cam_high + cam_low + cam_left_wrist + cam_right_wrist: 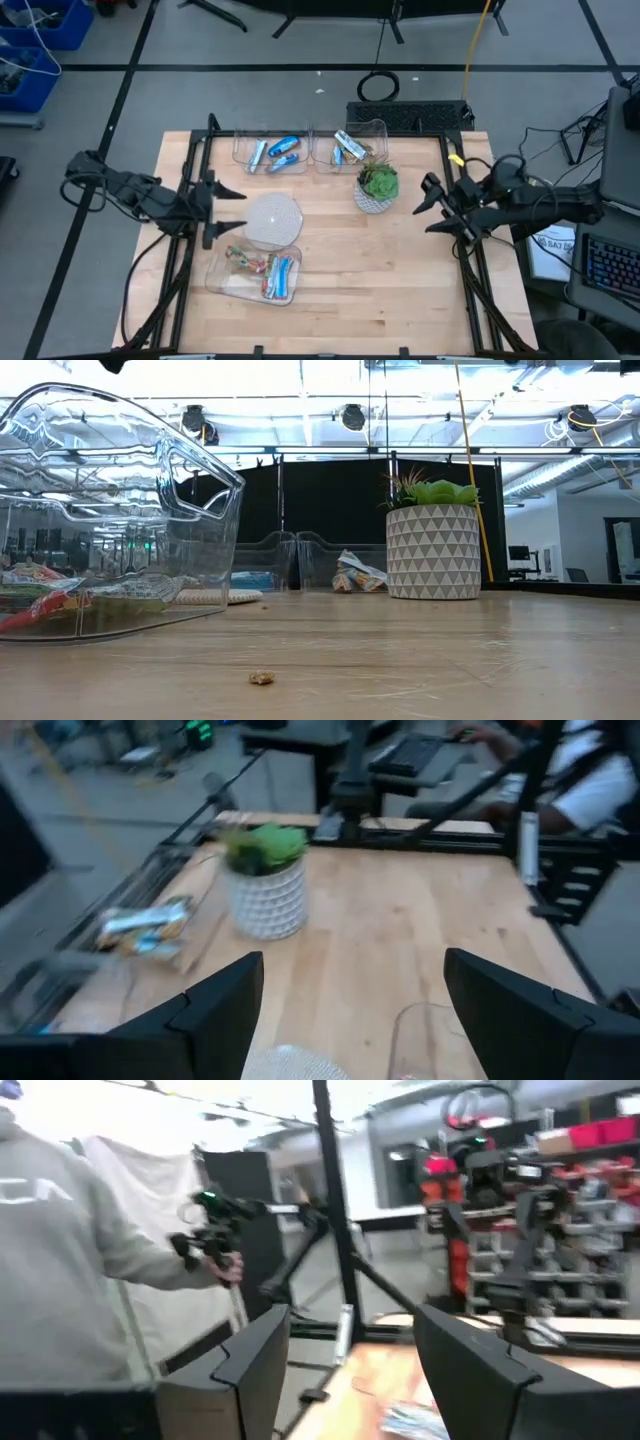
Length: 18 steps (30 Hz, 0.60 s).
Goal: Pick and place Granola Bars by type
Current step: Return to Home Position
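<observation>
1. Left gripper (pixel 238 209) is hovering at the left edge of the light wooden table (pixel 380 280), its two dark fingers spread wide & holding nothing
2. Right gripper (pixel 422 220) is hanging over the table's right edge, fingers likewise apart, empty
3. Blue foil-wrapped granola bars (pixel 283 152) are lying in the clear plastic bin (pixel 240 145) at the far side; silver-green bars (pixel 348 147) are sitting in the neighbouring clear bin (pixel 375 130)
4. Red, orange & blue bars (pixel 262 268) are resting in the near clear bin (pixel 220 270), just beside a round whitish disc (pixel 272 218)
5. Small green potted plant (pixel 377 187) is standing btwn the grippers, nearer the right one
6. A person in a grey sweatshirt (pixel 70 1260) is standing beyond the table, seen in the right wrist view
</observation>
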Available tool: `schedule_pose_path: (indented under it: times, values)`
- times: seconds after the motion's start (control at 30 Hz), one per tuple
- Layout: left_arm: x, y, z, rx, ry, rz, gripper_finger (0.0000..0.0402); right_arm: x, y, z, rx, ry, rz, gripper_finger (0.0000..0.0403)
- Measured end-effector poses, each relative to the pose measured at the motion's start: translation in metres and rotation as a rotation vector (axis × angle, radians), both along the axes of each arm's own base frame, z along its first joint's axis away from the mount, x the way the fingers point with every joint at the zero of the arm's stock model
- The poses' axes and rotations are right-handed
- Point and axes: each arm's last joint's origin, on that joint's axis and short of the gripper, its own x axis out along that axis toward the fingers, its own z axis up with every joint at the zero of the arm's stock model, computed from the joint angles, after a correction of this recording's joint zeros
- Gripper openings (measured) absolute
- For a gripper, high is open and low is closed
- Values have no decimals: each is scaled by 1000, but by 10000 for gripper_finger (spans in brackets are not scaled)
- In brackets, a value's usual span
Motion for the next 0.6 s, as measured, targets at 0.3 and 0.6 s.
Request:
schedule_pose_path:
  times: [0.3, 0.6]
  values:
    - [0, -2, -29, -16, -124, -84, 316, -8, -2, -56, 86, -99, -135, 208]
    - [3, -4, -50, -76, -103, -93, 314, -9, 6, -87, 81, -124, -170, 208]
